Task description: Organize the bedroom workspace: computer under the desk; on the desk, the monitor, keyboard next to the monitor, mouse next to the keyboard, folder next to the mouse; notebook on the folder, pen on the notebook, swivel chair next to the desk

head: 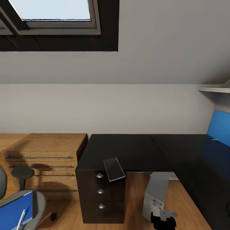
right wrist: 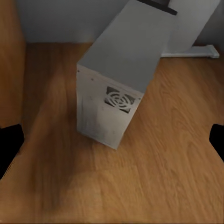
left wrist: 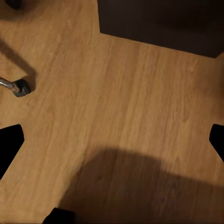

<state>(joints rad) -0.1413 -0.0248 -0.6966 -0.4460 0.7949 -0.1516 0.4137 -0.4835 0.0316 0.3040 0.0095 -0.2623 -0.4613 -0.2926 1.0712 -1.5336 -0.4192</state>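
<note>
The computer (right wrist: 116, 88) stands upright on the wooden floor (right wrist: 154, 177), its fan grille towards my right wrist camera. From my head it shows as a pale tower (head: 156, 195) tucked under the inner edge of the black tabletop (head: 134, 150), beside the three-drawer unit (head: 100, 198), so I judge that part of the job as good as met.

The notebook (head: 114, 169) lies flat on the tabletop at its front edge, above the drawers, its near end jutting over the lip; a careless brush could tip it off. The rest of the glossy top that I can see is bare, back to the blue panel (head: 219, 127) at the far right corner.

The folder (head: 16, 212) rests on the seat of the swivel chair (head: 38, 204), off the tabletop's left end, with the pen (head: 21, 219) lying across it. Both need lifting over to the tabletop, I think, and the chair stands in front of the wooden drawer chest (head: 44, 159), not yet drawn up to the tabletop.

My right claw (right wrist: 112, 140) hangs spread above the floor just short of the computer, gripping nothing. My left claw (left wrist: 112, 140) is likewise spread and empty over bare floor, with a chair castor (left wrist: 21, 87) near one fingertip and the drawer unit's dark base beyond.
</note>
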